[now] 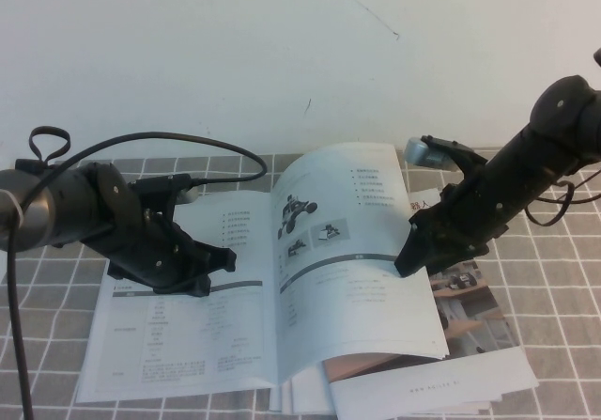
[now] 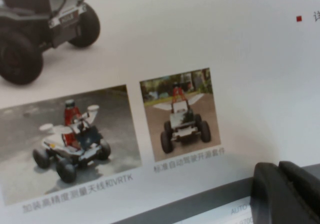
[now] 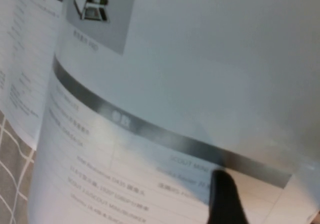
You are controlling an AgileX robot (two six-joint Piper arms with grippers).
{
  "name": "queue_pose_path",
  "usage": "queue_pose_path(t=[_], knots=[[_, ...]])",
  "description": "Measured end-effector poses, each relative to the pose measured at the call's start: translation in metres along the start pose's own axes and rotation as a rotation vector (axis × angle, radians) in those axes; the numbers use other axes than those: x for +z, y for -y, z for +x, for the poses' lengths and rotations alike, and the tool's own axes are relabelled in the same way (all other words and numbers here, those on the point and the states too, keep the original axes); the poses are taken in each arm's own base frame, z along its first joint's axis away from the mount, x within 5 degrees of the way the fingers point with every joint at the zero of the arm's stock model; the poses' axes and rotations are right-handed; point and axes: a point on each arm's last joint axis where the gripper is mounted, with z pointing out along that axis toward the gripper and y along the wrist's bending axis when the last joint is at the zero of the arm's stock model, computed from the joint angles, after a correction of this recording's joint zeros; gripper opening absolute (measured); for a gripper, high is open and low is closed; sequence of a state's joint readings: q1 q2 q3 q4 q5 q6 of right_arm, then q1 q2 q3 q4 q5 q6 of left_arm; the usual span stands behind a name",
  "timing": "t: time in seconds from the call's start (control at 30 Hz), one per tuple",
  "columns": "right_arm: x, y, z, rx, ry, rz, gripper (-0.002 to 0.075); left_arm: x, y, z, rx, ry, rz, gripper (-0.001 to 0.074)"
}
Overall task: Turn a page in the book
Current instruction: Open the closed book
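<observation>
1. My left claw (image 1: pixel 218 262), black and blocky, rests over the left-hand page of the thin white booklet (image 1: pixel 178 335), close to the spine. I cannot tell whether its fingers are spread or pressed together.
2. In the left wrist view two black fingertips sit at the lower corner, right over the grey bar of the paper; printed photos of small wheeled rovers fill the rest of that view.
3. The booklet lies open on the tabletop (image 1: pixel 38 298), which is covered by a grey cloth with a white grid.
4. The page (image 1: pixel 352 251), a thin white sheet printed with a black wheeled rover, small thumbnails, a bullet list and a grey-barred table, is to the right of the spine. Its upper part curls up off the stack, while its lower edge lies down near the loose white sheets (image 1: pixel 432 392).
5. My right claw (image 1: pixel 410 258), black as well, is at the page's right edge, level with the grey bar. Its fingers are spread wide and pinch nothing that I can make out; whether they touch the paper I cannot tell.
6. In the right wrist view one dark fingertip (image 3: pixel 226 199) shows against the bowed sheet, just below the grey bar.
7. A brochure with a room photo (image 1: pixel 470 298) pokes out beneath my right arm.
</observation>
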State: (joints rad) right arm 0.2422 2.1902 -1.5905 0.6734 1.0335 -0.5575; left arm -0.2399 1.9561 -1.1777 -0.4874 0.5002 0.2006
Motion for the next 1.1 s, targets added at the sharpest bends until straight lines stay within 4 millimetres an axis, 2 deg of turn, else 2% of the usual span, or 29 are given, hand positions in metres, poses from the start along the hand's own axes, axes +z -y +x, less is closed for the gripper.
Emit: queue_pose_path(t=[0.37,0.67,1.1], knots=[[-0.019,-0.014,-0.014,-0.057,0.008,-0.035,0.0393,0.0,0.0,0.0,0.0,0.0,0.0,-0.0004],[-0.043,-0.029,-0.031,-0.092,0.053,-0.04,0.0393,0.0,0.0,0.0,0.006,0.0,0.001,-0.0004],[-0.047,-0.031,-0.032,-0.1,0.038,-0.045,0.0393,0.0,0.0,0.0,0.003,0.001,0.003,-0.0004]])
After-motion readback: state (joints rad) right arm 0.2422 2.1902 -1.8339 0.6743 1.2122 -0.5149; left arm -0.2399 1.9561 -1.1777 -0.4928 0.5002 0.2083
